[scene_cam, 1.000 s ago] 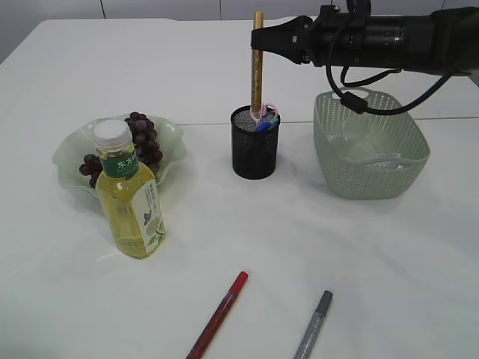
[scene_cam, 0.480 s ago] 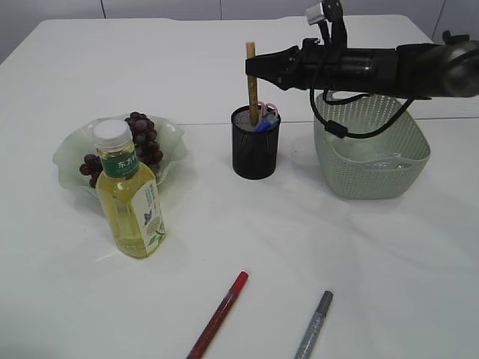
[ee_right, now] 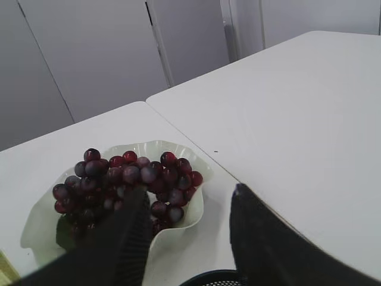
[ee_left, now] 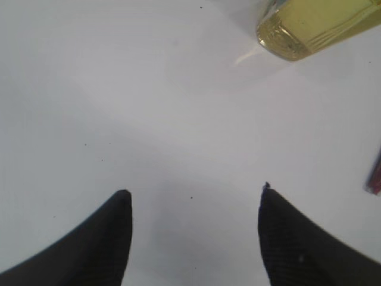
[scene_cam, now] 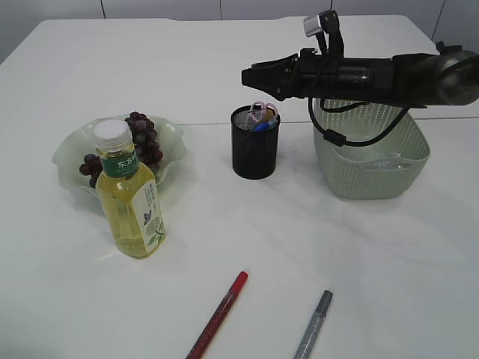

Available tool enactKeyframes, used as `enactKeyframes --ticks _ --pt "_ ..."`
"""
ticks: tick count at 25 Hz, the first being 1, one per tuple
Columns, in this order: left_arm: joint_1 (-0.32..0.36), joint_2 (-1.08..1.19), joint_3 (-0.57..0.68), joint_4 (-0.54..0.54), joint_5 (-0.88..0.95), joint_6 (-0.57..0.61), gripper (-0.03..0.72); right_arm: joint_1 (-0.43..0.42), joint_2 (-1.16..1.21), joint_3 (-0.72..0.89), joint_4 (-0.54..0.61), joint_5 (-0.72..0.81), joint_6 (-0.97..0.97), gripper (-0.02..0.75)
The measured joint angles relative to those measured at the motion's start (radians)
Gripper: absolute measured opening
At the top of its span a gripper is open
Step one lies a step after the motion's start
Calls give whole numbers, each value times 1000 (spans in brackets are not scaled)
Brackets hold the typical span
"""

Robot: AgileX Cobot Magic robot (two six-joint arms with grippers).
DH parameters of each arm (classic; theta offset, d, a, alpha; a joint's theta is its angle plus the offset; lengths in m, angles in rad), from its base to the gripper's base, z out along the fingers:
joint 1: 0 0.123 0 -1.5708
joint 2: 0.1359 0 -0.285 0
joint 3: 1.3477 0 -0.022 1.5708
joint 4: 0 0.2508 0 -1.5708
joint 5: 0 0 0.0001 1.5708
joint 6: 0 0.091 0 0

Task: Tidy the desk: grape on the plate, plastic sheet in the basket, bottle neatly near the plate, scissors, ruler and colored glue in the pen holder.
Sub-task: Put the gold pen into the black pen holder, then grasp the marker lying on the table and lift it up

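White tabletop (scene_cam: 224,247) fills pretty much everything, with grey panel walls behind in the right wrist view.

Right gripper (scene_cam: 251,75) hangs in the air just above the black mesh pen holder (scene_cam: 254,146), arm stretched in from the right over the pale green plastic basket (scene_cam: 370,153). Its two dark fingers (ee_right: 253,238) sit apart with nothing between them, so it's spread and empty. From its own camera you only get the rim of the holder at the bottom edge, cut off.

Left gripper (ee_left: 193,238) doesn't show up in the exterior view at all. Its wrist camera shows both black fingertips wide apart over bare table, holding nothing and touching nothing I can see.

Stuff on the desk: dark red bunch of grapes (scene_cam: 138,146) is on the wavy pale green plate (scene_cam: 172,146). Clear bottle of yellow drink with a white cap (scene_cam: 129,194) stands upright right in front of the plate, covering part of it. A corner of it also peeks into the left wrist view, top right. Pen holder has pinkish loop handles and something blue poking out, can't really make out what's what in there. Something clear seems to lie in the basket bottom, hard to tell. Red pen-shaped stick (scene_cam: 218,314) and a grey pen-shaped stick (scene_cam: 314,325) lie on the table near the front edge, both cut off by the frame.
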Motion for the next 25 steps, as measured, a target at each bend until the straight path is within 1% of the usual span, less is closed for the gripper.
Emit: enactKeyframes --ticks 2,4,6,8,12,13,15,18,19,21,25 --pt "0 0 0 0 0 0 487 0 0 -1 0 16 21 334" --pt "0 0 0 0 0 0 487 0 -5 -1 -12 15 82 341" --pt "0 0 0 0 0 0 487 0 -42 -1 -91 -16 166 344" --pt "0 0 0 0 0 0 487 0 -97 -1 -229 -54 280 344" --pt "0 0 0 0 0 0 487 0 -269 -1 -577 -81 662 345" --pt "0 0 0 0 0 0 487 4 -310 -1 -650 -79 750 345" --pt "0 0 0 0 0 0 487 9 -377 -2 -833 -66 967 345" --pt "0 0 0 0 0 0 487 17 -462 -2 -1055 19 1232 345" --pt "0 0 0 0 0 0 487 18 -491 5 -1098 52 1299 345" --pt "0 0 0 0 0 0 487 18 -556 51 -1140 79 1385 345" --pt "0 0 0 0 0 0 487 30 -723 255 -1180 80 1494 345"
